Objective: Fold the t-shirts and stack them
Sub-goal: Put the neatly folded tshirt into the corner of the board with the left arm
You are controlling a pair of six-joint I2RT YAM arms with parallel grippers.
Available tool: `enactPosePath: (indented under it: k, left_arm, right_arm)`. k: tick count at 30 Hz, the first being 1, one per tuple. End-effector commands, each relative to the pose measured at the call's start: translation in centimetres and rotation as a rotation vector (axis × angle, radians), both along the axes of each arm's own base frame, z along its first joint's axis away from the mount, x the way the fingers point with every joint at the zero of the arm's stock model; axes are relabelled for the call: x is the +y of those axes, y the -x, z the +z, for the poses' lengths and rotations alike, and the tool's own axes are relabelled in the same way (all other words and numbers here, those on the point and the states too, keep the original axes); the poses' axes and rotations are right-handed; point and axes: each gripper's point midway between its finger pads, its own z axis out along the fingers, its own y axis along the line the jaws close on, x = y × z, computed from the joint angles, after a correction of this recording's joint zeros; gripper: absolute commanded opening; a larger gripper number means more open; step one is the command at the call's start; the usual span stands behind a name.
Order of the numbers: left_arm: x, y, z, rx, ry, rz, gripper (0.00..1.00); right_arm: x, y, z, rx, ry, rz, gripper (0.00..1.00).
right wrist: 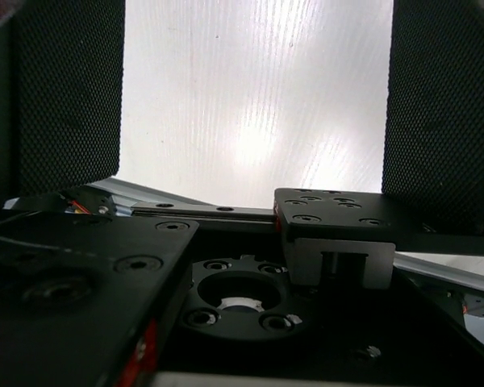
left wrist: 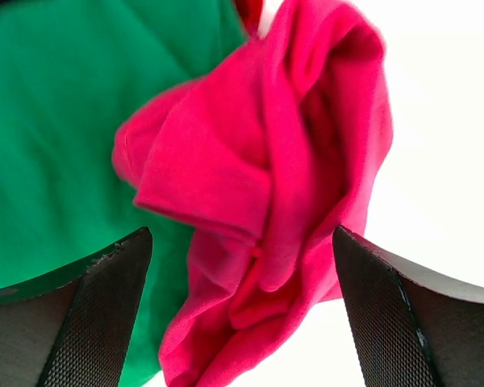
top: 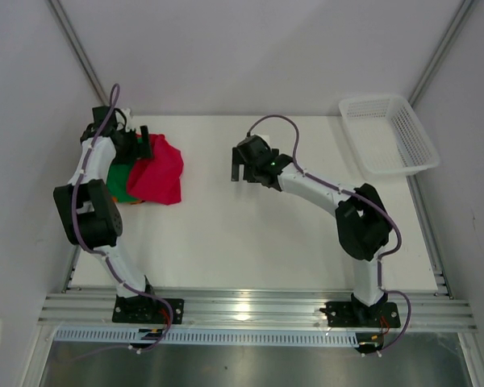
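My left jaws: wide apart, hanging over the crumpled crimson t-shirt (left wrist: 266, 201). It lies at 10 o'clock on the bench (top: 250, 234), overlapping the green t-shirt (top: 119, 181) at its 9 o'clock. My right jaws: wide apart above mid-bench. Mesh basket (top: 387, 133) at 2 o'clock.

I can read nothing from here. No lettering, label, brand or number shows on the crumpled crimson cloth t-shirt (left wrist: 258, 201), the green cloth t-shirt (left wrist: 56, 121) or the white plastic mesh basket (top: 387, 133).
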Motion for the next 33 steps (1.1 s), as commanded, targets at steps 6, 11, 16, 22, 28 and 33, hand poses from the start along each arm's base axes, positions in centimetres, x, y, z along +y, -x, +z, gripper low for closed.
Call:
enactPosePath:
  k: [6,11,16,22,28,33]
  left_arm:
    - [-0.8,-3.9,3.9,-0.146,0.061,-0.051,0.94]
    - [-1.2,-3.9,2.6,-0.125,0.090,-0.066,0.94]
    - [-1.1,-3.5,2.4,-0.116,0.081,-0.057,0.94]
    - [-0.5,-2.5,3.7,-0.124,0.034,-0.039,0.94]
    - [0.0,-1.3,6.2,-0.162,-0.015,-0.021,0.95]
    - [-0.1,-0.5,6.7,-0.165,-0.013,-0.014,0.96]
  right_arm:
    - [1.6,-0.9,0.6,-0.001,-0.037,0.026,0.98]
    - [1.7,-1.0,0.8,-0.003,-0.049,0.017,0.98]
    - [1.8,-1.0,0.7,0.003,-0.057,0.010,0.98]
    - [2.5,-0.9,0.2,0.015,-0.073,0.014,0.98]
    - [3.8,-0.8,0.5,0.010,-0.099,0.027,0.98]
    - [4.5,-0.5,0.5,0.009,-0.111,0.037,0.98]
